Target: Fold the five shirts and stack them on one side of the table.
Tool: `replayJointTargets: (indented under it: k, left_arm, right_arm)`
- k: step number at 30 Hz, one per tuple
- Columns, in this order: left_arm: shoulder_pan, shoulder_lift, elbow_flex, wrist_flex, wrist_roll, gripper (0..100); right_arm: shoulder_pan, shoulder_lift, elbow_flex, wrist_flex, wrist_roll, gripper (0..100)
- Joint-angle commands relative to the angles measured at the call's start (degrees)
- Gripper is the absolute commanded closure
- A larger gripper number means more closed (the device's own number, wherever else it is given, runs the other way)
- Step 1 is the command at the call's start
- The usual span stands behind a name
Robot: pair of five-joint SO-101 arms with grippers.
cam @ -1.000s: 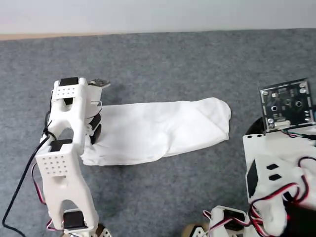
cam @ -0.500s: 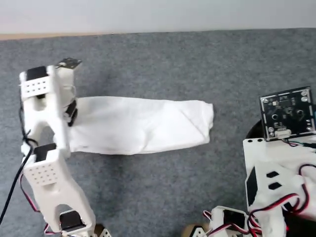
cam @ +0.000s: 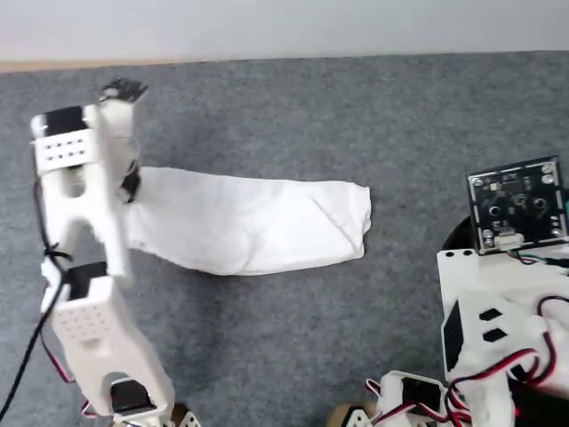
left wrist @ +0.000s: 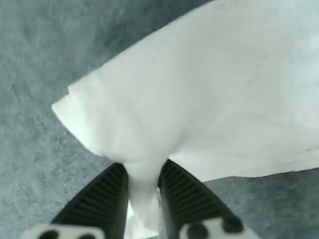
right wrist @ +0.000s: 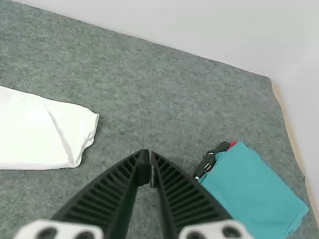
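A white shirt (cam: 249, 222), folded into a long band, lies across the grey mat. My left gripper (cam: 132, 182) is shut on its left end; in the left wrist view the cloth (left wrist: 199, 109) bunches between the two black fingers (left wrist: 99, 199). My right gripper (right wrist: 148, 172) hangs shut with nothing in it above the mat, off the shirt's other end (right wrist: 45, 134). The right arm's white body (cam: 507, 294) sits at the lower right of the high view. A folded teal shirt (right wrist: 251, 186) lies near the mat's corner, with dark and red cloth (right wrist: 212, 157) peeking from under it.
The grey mat (cam: 293, 356) covers the table, with bare room in front of and behind the white shirt. A pale wall (cam: 284, 27) runs along the far edge. The mat's edge (right wrist: 284, 124) is close to the teal shirt.
My left gripper has dragged the white shirt leftward and toward the far edge; the shirt's right end slid left with it. The right arm has stayed put.
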Motion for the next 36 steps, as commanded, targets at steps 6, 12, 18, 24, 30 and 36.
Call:
replayJointTargets:
  k: [6,12,18,24,30,36]
  left_arm:
    - [21.3,-8.7,-2.2,1.7,8.5,100]
    - [33.2,-8.7,-2.3,-2.5,13.3,100]
    - [40.7,-6.8,-3.0,-5.4,14.9,100]
    - [42.9,2.7,-13.7,-5.0,17.5,100]
    - [44.5,13.8,-28.9,-0.5,18.8,100]
    - [48.3,19.8,-38.9,1.7,20.0,100]
  right_arm:
    - [0.7,-0.1,-0.4,1.3,0.5,98.9]
    - [0.7,-0.1,-0.4,1.3,0.5,98.9]
    - [0.7,-0.1,-0.4,1.4,0.5,98.9]
    - [0.7,-0.1,-0.3,1.4,0.5,98.9]
    - [0.7,-0.1,-0.2,1.4,0.5,98.9]
    - [0.7,-0.1,-0.2,1.4,0.5,98.9]
